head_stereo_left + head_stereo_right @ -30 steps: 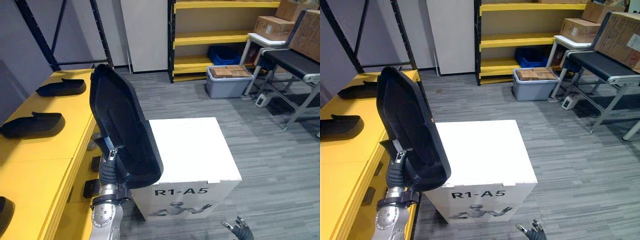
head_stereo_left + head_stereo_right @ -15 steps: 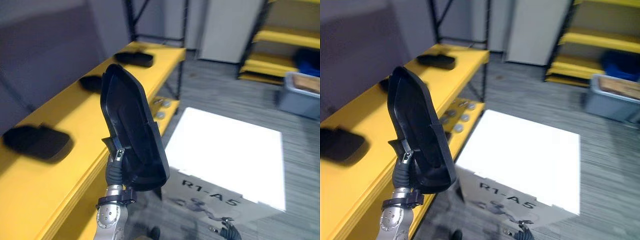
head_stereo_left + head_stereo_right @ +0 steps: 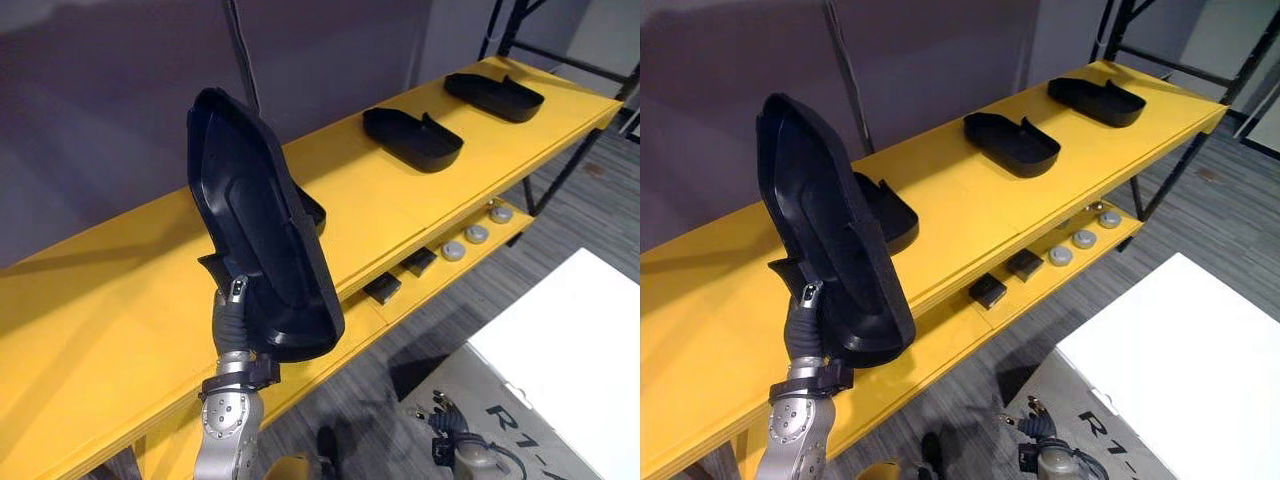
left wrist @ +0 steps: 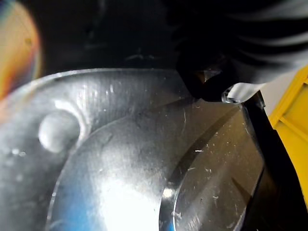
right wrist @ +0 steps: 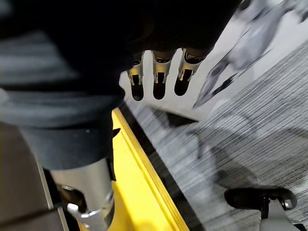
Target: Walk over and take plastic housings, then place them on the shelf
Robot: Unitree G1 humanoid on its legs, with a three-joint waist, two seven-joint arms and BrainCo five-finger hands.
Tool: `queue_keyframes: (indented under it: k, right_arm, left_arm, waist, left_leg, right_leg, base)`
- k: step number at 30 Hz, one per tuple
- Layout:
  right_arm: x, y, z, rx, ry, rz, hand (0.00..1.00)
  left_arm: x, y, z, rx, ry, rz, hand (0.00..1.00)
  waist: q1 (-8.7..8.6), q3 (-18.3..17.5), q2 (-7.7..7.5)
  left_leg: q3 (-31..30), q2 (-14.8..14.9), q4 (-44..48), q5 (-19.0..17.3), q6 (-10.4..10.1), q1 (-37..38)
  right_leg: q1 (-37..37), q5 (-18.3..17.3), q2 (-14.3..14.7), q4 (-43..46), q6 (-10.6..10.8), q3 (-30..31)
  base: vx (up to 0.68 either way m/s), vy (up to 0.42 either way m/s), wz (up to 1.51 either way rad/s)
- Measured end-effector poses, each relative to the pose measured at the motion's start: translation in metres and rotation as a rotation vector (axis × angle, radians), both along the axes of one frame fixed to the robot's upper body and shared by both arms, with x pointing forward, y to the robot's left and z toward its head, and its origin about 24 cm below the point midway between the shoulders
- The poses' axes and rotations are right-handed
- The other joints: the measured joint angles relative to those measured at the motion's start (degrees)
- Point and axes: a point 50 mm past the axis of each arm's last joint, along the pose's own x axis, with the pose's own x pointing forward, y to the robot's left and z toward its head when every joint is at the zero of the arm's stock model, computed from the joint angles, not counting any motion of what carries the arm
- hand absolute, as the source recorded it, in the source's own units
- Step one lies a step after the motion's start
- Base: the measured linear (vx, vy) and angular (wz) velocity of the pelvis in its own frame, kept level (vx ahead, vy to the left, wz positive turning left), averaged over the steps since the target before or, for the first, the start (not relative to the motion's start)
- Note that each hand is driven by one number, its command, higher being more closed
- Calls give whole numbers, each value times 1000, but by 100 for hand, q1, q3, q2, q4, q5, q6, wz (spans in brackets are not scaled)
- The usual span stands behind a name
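Note:
My left hand [image 3: 231,318] is shut on the lower end of a large black plastic housing [image 3: 260,230] and holds it upright over the front edge of the yellow shelf [image 3: 110,300]. Up close, the left wrist view shows the housing's glossy inner face [image 4: 120,159]. Three more black housings lie on the shelf top: one just behind the held one [image 3: 885,205], one in the middle [image 3: 412,138] and one at the far end [image 3: 495,95]. My right hand [image 3: 448,436] hangs low beside the white box with fingers [image 5: 156,77] straight, holding nothing.
A white box [image 3: 575,350] stands on the grey carpet at the lower right. The shelf's lower level carries small black blocks [image 3: 382,290] and grey round discs [image 3: 470,235]. A black upright post [image 3: 560,165] stands at the shelf's far end, with a grey wall behind.
The camera has swung left toward the yellow shelf, so the white box now sits at the lower right. The housing stays upright in my left hand, and the right hand still hangs low.

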Motion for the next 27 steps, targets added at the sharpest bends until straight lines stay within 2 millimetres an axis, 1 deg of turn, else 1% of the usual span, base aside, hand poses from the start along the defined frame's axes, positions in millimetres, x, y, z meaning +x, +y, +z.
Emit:
queue_keyframes:
  k: [1, 2, 3, 4, 5, 6, 7, 8, 9, 10, 11, 12, 13, 15, 17, 19, 21, 22, 23, 24, 25, 26, 27]
  right_arm:
    - [-7, 1, -3, 6, 15, -4, 0]
    - [-13, 2, -5, 10, 27, -7, 0]
    - [-16, 5, -5, 19, 28, -8, 0]
    - [-19, 6, -6, 22, 30, -9, 0]
    - [-24, 9, -8, 29, 41, -8, 0]
    - [-30, 12, -10, 34, 57, 6, 0]
    - [-36, 16, -11, 50, 63, -1, 0]
    - [-37, 16, -10, 50, 52, -9, 0]
    - [-38, 16, -8, 49, 38, -9, 0]
    - [-37, 17, -7, 50, 32, -8, 0]
    - [-38, 18, -7, 51, 28, -2, 0]
    - [-38, 21, -7, 57, 27, 2, 0]
    - [-38, 24, -6, 62, 21, 11, 0]
    - [-36, 28, -2, 75, -6, 9, 0]
    - [-29, 34, 3, 90, -45, 8, 0]
    - [-26, 35, 5, 93, -64, 4, 0]
    - [-24, 35, 6, 93, -71, 4, 0]
    - [-24, 34, 7, 92, -75, 1, 0]
    - [-23, 34, 7, 91, -76, 0, 0]
    - [-23, 35, 7, 91, -78, -1, 0]
    - [-22, 36, 8, 95, -82, -7, 0]
    - [-18, 37, 9, 100, -91, -8, 0]
    - [-15, 37, 10, 96, -98, -4, 0]
  left_arm:
    - [0, -2, 1, 28, -4, -3, 100]
    - [0, -2, 1, 39, -5, 1, 100]
    - [0, -1, 2, 63, -6, 9, 100]
    - [0, 0, 2, 71, -7, 20, 100]
    - [1, 2, 2, 70, -7, 37, 100]
    - [1, 1, 3, 67, -10, 43, 100]
    - [2, 0, 4, 65, -16, 37, 100]
    - [2, -1, 5, 62, -18, 37, 100]
    - [2, -3, 4, 57, -16, 35, 100]
    - [2, -3, 4, 56, -13, 33, 100]
    - [1, -4, 3, 56, -12, 31, 100]
    - [0, -4, 3, 53, -10, 34, 100]
    - [-3, -2, -1, 42, 8, 48, 100]
    - [-8, 0, -5, 26, 28, 62, 100]
    - [-11, 0, -8, 7, 43, 62, 100]
    - [-11, -1, -8, 8, 43, 49, 100]
    - [-11, -2, -7, 9, 38, 44, 100]
    - [-11, -2, -5, 8, 28, 43, 100]
    - [-11, -2, -4, 7, 22, 43, 100]
    - [-11, -1, -2, 5, 17, 49, 100]
    - [-12, 1, 1, -6, 4, 56, 100]
    - [-10, 2, 4, -10, -12, 58, 100]
    - [-9, 5, 4, -12, -18, 74, 100]
  waist:
    - [-71, 27, -36]
    - [-131, 35, -35]
    - [-190, 38, -43]
    - [-220, 39, -44]
    - [-255, 52, -65]
    - [-267, 72, -90]
    - [-277, 79, -109]
    - [-298, 86, -133]
    - [-391, 97, -187]
    - [-413, 94, -225]
    - [-384, 51, -340]
    - [-370, 36, -420]
    - [-381, -27, -416]
    - [-235, -99, -408]
    - [-151, -161, -477]
    - [-128, -217, -557]
    - [-117, -231, -585]
    - [-130, -222, -602]
    - [-119, -212, -610]
    - [-100, -204, -617]
    - [-116, -183, -641]
    - [-121, -159, -620]
    - [-115, -145, -596]
  left_leg:
    - [-242, -110, 52, -111, 87, 107]
    - [-341, -136, 12, -107, 61, 169]
    - [-565, -166, -120, -51, -21, 277]
    - [-683, -187, -206, -26, -57, 317]
    - [-912, -254, -403, 20, -119, 414]
    - [-1150, -338, -522, 111, -196, 477]
    - [-1412, -420, -575, 215, -195, 500]
    - [-1501, -465, -602, 212, -190, 514]
    - [-1678, -571, -646, 202, -176, 571]
    - [-1735, -625, -692, 199, -173, 608]
    - [-1740, -715, -814, 199, -172, 713]
    - [-1743, -765, -867, 200, -172, 772]
    - [-1742, -726, -858, 200, -173, 784]
    - [-1725, -582, -797, 219, -182, 771]
    - [-1785, -483, -690, 216, -175, 756]
    - [-1893, -466, -653, 211, -184, 760]
    - [-1971, -476, -616, 209, -191, 731]
    - [-2052, -503, -457, 196, -212, 608]
    - [-2040, -504, -360, 169, -254, 543]
    - [-2014, -504, -177, 79, -355, 424]
    - [-1609, -305, 293, -468, -467, 179]
    - [-1030, 83, 1112, -813, -408, -155]
    - [-628, 696, 2133, -1068, -514, -478]
  right_leg:
    - [-203, 83, -217, 725, -435, 694]
    - [-355, -72, -196, 938, -466, 1213]
    - [-680, -342, 127, 1008, -341, 2292]
    - [-842, -455, 309, 990, -313, 2747]
    - [-1150, -594, 602, 900, -298, 3468]
    - [-1436, -625, 857, 801, -286, 4063]
    - [-1684, -661, 1112, 742, -240, 4666]
    - [-1758, -677, 1220, 687, -206, 4972]
    - [-1836, -672, 1337, 534, -162, 5418]
    - [-1820, -671, 1332, 402, -162, 5509]
    - [-1778, -664, 1226, 35, -166, 5463]
    - [-1711, -501, 1138, -145, -72, 5393]
    - [-1569, -417, 1117, -302, -5, 5166]
    - [-1342, -306, 1221, -628, -40, 4946]
    - [-1033, -160, 1341, -1007, -89, 4771]
    - [-865, -112, 1391, -1194, -66, 4651]
    - [-826, -112, 1395, -1215, -67, 4520]
    - [-813, -111, 1382, -1215, -67, 4353]
    - [-817, -111, 1380, -1214, -67, 4332]
    - [-819, -103, 1379, -1212, -79, 4300]
    - [-822, -79, 1389, -1217, -116, 4191]
    - [-822, -80, 1435, -1213, -119, 4157]
    - [-815, -90, 1443, -1187, -143, 4124]
  base:
    - [68, 134, 69]
    - [88, 141, 90]
    - [64, 67, 70]
    - [73, 66, 85]
    - [59, 42, 84]
    - [57, 35, 108]
    - [36, 9, 101]
    - [25, -52, 125]
    - [14, -79, 113]
    - [10, -100, 135]
    - [38, -116, 108]
    - [75, -172, 126]
    - [115, -211, 93]
    - [92, -173, 55]
    - [96, -161, 26]
    - [98, -118, 28]
    - [66, -70, 38]
    - [32, -39, 47]
    - [18, -37, 47]
    - [-20, -27, 30]
    - [-46, -46, 30]
    - [-36, -77, 10]
    - [-1, -79, -12]
